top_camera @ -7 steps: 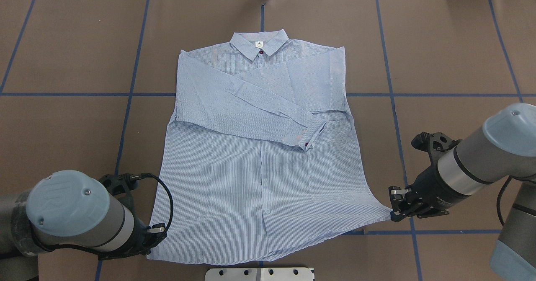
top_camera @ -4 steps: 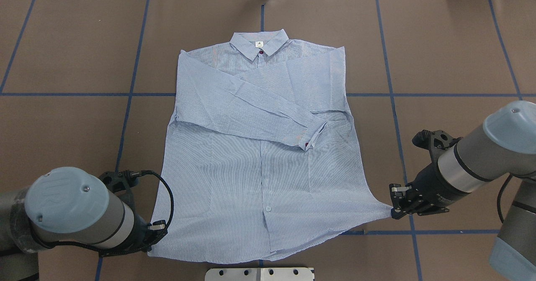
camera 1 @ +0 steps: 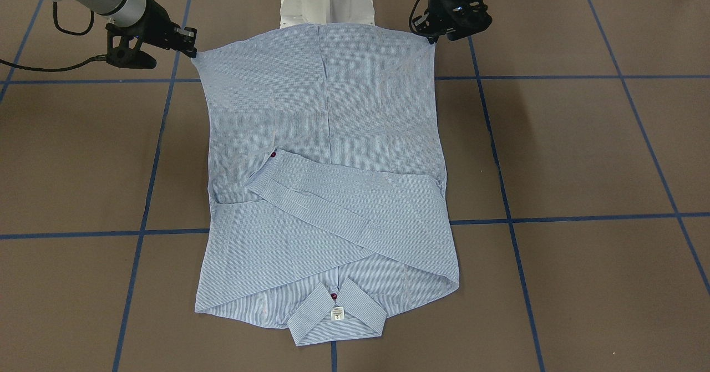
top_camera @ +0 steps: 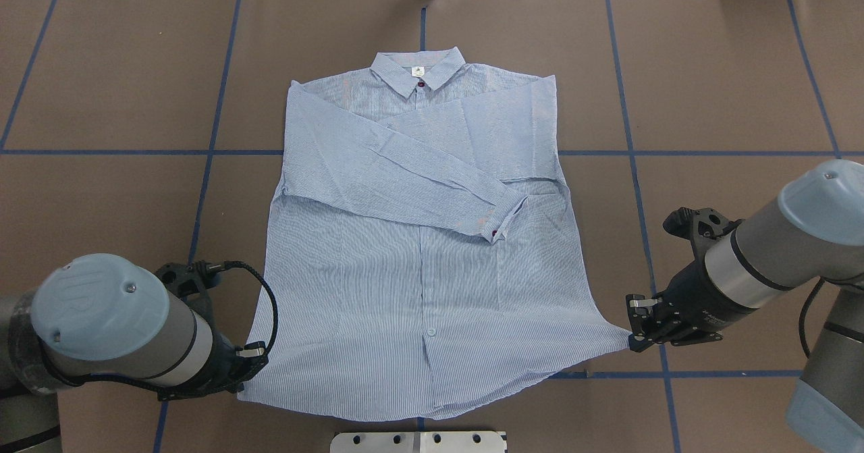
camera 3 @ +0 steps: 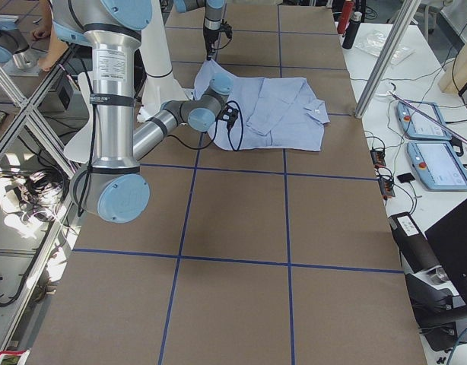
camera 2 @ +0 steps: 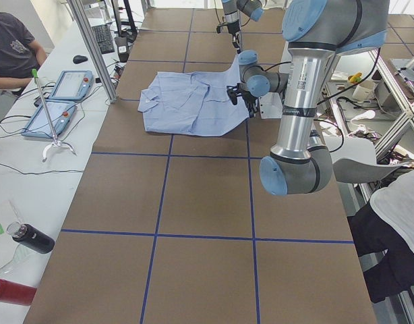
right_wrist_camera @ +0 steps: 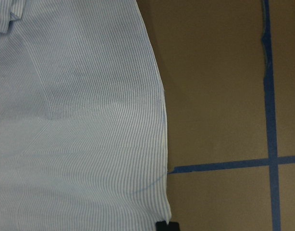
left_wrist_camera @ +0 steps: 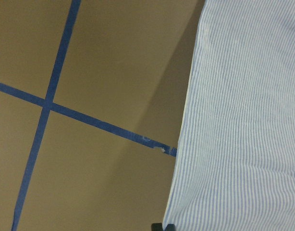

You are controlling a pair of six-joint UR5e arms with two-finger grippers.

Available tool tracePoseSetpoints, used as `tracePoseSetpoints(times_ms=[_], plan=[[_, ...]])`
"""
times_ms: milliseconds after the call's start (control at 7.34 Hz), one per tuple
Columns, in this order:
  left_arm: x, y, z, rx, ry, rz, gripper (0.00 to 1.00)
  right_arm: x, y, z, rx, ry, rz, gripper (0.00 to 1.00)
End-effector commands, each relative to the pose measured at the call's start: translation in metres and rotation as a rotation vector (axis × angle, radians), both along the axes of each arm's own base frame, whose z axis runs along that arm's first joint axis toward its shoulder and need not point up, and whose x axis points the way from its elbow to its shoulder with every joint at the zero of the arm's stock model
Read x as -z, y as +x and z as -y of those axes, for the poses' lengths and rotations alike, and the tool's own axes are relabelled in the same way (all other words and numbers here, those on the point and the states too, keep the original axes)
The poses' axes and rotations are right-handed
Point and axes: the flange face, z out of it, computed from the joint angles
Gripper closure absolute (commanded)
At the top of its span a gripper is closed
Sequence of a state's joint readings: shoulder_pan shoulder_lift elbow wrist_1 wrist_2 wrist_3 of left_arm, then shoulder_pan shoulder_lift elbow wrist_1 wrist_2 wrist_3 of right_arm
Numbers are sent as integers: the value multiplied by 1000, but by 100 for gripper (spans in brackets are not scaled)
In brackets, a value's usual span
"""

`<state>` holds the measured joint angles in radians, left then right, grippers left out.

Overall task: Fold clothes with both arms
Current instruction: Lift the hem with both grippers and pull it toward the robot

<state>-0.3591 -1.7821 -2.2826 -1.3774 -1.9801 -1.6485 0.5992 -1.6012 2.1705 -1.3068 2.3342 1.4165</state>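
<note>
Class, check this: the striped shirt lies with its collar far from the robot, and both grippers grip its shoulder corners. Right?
No. The overhead exterior view shows the left gripper and right gripper gripping the hem corners of the shirt, nearest the robot; the collar does lie far from it.

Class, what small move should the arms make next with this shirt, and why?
Probably lift both hem corners together toward the collar: the left gripper and right gripper each seem clamped on a corner of the shirt, whose sleeves already lie folded across it.
</note>
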Motion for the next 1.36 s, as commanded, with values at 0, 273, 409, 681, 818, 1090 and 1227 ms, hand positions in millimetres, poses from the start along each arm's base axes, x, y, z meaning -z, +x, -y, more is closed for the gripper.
tracePoseSetpoints(times_ms=[0,273,409,681,818,1090,1227], plan=[[2,-11,14,-1,10,-17,100,6,7,16,-38,6,13,100],[15,-9,18,7,20,-41,100,16,7,33,-65,16,31,100],[19,-11,22,19,21,-49,100,24,4,41,-73,23,45,100],[19,-21,35,51,25,-49,100,24,9,49,-92,22,45,100],[17,-28,48,82,24,-45,100,25,12,56,-110,26,45,100],[17,-45,76,151,26,-43,100,35,16,78,-154,41,57,100],[25,-42,96,183,31,-50,100,38,19,98,-185,41,58,100]])
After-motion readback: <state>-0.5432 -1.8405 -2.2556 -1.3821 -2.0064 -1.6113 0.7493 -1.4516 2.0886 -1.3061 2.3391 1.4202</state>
